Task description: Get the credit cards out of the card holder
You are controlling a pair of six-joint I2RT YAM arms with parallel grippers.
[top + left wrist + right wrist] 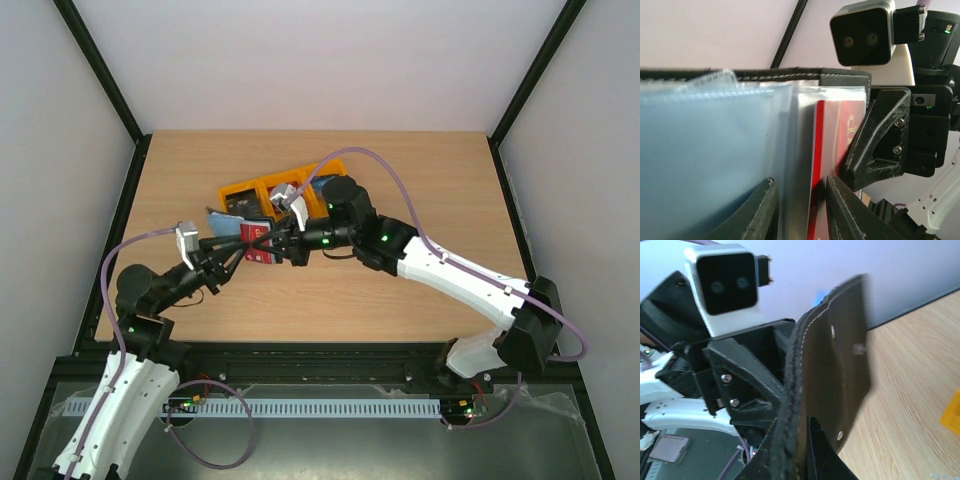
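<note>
Wooden counter (400, 300) below; just beside the yellow bins (243, 188), the right gripper (801, 440), jaws clamped, holds the card holder (840, 365) aloft. Left gripper (800, 202) jaws stand narrow around the red card (832, 130) and its clear sleeve (800, 140); once they pinch both, a pull could drag the holder loose.

Right fingers (822, 460) pinch black card holder (835, 365) edge-on.

No legible text anywhere; the gold marking (850, 131) on the red card (832, 145) is unreadable.
</note>
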